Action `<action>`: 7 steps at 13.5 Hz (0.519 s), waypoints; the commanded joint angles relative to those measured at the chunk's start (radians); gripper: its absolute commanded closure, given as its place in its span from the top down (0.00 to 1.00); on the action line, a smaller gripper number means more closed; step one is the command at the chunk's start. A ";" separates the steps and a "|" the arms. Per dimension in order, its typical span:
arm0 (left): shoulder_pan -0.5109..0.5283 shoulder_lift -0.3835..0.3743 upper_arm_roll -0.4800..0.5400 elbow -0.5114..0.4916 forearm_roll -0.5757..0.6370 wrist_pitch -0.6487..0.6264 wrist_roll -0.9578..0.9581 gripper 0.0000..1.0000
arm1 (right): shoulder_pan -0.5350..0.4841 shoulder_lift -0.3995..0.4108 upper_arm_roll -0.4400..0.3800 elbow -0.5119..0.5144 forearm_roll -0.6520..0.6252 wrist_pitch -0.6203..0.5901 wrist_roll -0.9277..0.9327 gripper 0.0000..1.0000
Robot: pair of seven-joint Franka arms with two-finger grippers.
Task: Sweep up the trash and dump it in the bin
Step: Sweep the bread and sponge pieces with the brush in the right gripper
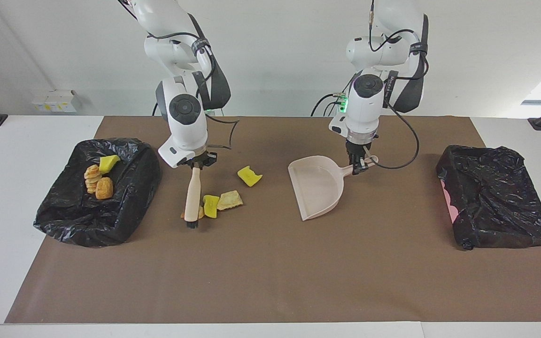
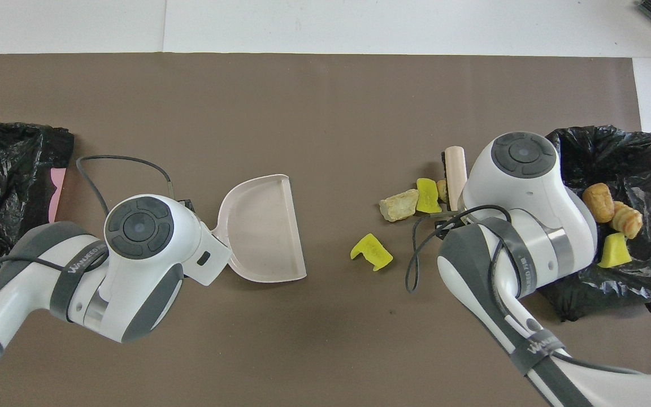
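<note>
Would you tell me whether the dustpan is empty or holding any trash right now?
Empty: the dustpan shows only bare beige floor in both views.

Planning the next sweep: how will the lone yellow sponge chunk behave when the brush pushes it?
The sponge chunk looks light, so it should slide easily on the flat brown mat. Its notched, uneven shape may make it tumble rather than glide. Probably soft, so unlikely to break.

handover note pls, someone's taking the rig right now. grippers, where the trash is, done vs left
Right gripper: shut on the brush, head down on the mat beside three bunched trash pieces.
Left gripper: shut on the dustpan handle, pan on the mat, empty.
One yellow sponge chunk lies between brush and pan.
Done: three pieces in the bin at the right arm's end.
Left: sweep four into the pan, dump.
</note>
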 commanded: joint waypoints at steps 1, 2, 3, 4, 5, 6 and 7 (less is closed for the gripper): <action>-0.060 0.013 0.005 -0.048 -0.017 0.077 -0.078 0.00 | -0.045 0.017 -0.005 0.046 -0.004 -0.019 -0.050 0.00; -0.068 0.016 0.005 -0.054 -0.017 0.086 -0.095 0.00 | -0.078 0.019 -0.002 0.040 -0.018 0.004 -0.087 0.00; -0.068 0.016 0.003 -0.056 -0.017 0.089 -0.097 0.00 | -0.098 0.017 -0.002 0.025 -0.033 0.025 -0.119 0.00; -0.068 0.016 0.003 -0.056 -0.017 0.089 -0.097 0.00 | -0.111 0.017 -0.002 0.005 -0.049 0.048 -0.144 0.00; -0.068 0.016 0.003 -0.059 -0.017 0.089 -0.097 0.00 | -0.128 0.022 -0.002 -0.020 -0.064 0.084 -0.164 0.00; -0.068 0.013 0.003 -0.065 -0.017 0.089 -0.097 0.00 | -0.134 0.028 -0.002 -0.046 -0.073 0.120 -0.167 0.00; -0.068 0.011 0.003 -0.066 -0.017 0.088 -0.098 0.00 | -0.135 0.033 -0.002 -0.073 -0.075 0.157 -0.170 0.00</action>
